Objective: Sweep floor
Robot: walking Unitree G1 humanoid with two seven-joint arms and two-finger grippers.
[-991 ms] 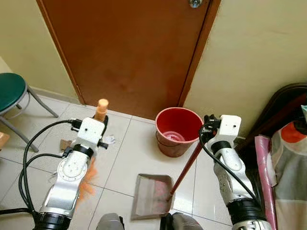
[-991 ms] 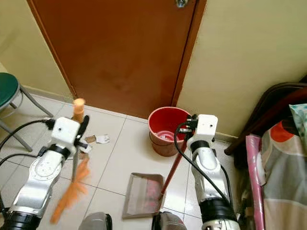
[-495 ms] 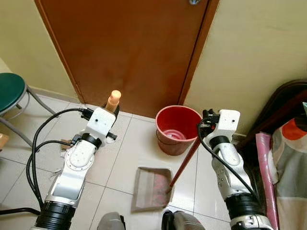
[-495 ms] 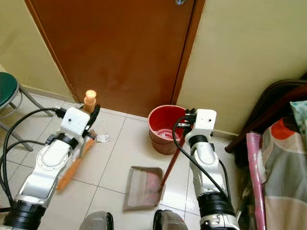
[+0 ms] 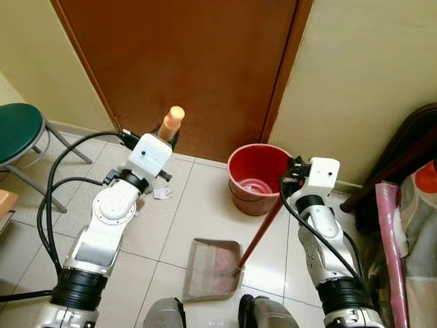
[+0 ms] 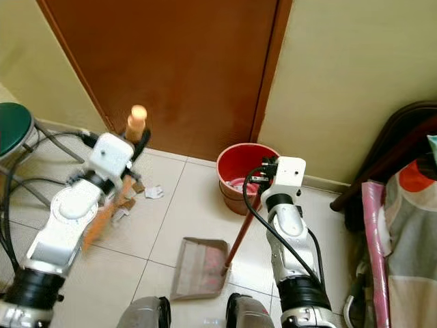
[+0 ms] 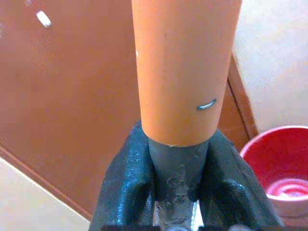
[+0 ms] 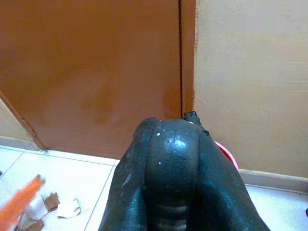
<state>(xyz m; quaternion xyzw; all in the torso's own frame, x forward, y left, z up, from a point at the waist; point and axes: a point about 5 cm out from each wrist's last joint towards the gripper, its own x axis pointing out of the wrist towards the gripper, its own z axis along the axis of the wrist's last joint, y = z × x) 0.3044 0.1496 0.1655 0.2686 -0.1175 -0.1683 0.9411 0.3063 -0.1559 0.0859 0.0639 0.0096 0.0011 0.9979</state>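
Orange plastic is what I see first: the broom handle (image 7: 185, 72) stands between the two black fingers (image 7: 126, 187) of my left gripper (image 5: 168, 137), which are closed tight around its grey stem just under the orange cap. The broom's orange bristles (image 6: 102, 217) show blurred beside my left forearm, low over the tiled floor (image 5: 198, 212), near the door. Some scraps of paper and cardboard (image 6: 153, 193) lie on the tiles close to the bristles, a short way out from the bottom edge of the brown door (image 5: 191, 68).

My right gripper (image 6: 263, 176) holds the red stick of the dustpan (image 5: 258, 236); its fingers are pressed together around the top of the stick. The grey dustpan (image 5: 212, 268) rests flat on the floor between my two arms, near my feet, with something pinkish inside. The red bucket (image 5: 259, 178) stands by the door frame, close to the wall, just beyond the dustpan stick. A green stool (image 5: 19, 130) is at the left edge of the floor.
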